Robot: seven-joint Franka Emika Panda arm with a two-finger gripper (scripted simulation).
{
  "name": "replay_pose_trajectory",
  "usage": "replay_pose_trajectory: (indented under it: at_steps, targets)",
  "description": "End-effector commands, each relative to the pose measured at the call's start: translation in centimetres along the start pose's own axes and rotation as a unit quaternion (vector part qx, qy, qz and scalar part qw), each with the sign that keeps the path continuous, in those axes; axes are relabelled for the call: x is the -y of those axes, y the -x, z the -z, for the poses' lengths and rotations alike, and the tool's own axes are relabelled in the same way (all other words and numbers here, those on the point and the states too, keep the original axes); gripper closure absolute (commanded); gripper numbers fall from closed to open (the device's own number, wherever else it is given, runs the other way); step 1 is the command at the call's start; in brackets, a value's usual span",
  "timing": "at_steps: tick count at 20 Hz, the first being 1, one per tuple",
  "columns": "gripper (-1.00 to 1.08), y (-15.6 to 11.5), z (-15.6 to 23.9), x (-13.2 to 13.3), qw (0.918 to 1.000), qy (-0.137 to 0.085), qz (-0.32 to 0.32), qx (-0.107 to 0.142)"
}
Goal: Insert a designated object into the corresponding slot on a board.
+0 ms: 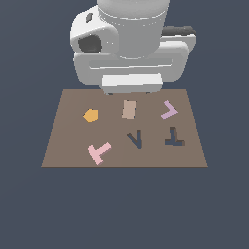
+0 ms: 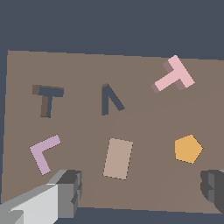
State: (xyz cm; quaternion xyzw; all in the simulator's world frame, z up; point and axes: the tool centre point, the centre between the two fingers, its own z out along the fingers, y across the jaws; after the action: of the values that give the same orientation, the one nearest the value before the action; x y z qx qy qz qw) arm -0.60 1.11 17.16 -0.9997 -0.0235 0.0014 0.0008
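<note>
The jaws are standing spread wide and holding nothing, one finger (image 2: 65, 192) showing at each lower corner of the wrist view. The pink T (image 1: 99, 152) is lying flat at the board's (image 1: 63, 151) lower left (exterior view), well apart from the T slot (image 1: 173, 137) at right, past the V slot (image 1: 135, 139).

pink T (image 1: 99, 152): lies flat on the board (image 1: 63, 151), bare surface all round it, nothing near.
T slot (image 1: 173, 137): uncovered; lilac V piece (image 1: 169, 110) lies near it, apart.
V cutout (image 1: 135, 139): between the pink T and the T slot, flush, no barrier.
orange pentagon (image 1: 90, 115), tan rectangle (image 1: 129, 109): flat, spaced apart.
gripper (image 2: 142, 192): fingers spread wide, above the board's edge, nothing between them.
</note>
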Motion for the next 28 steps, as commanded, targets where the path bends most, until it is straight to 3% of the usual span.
replay_pose_trajectory:
  at_steps: [1, 17, 28]
  targets:
    - [-0.92, 0.0, 0.0, 0.0, 1.0, 0.0, 0.0, 0.0]
    - [-0.92, -1.9, -2.9, -2.6, 0.9977, 0.0, 0.069, 0.0]
    - [-0.92, -6.1, -7.9, -6.4, 0.9823, 0.0, 0.187, -0.001]
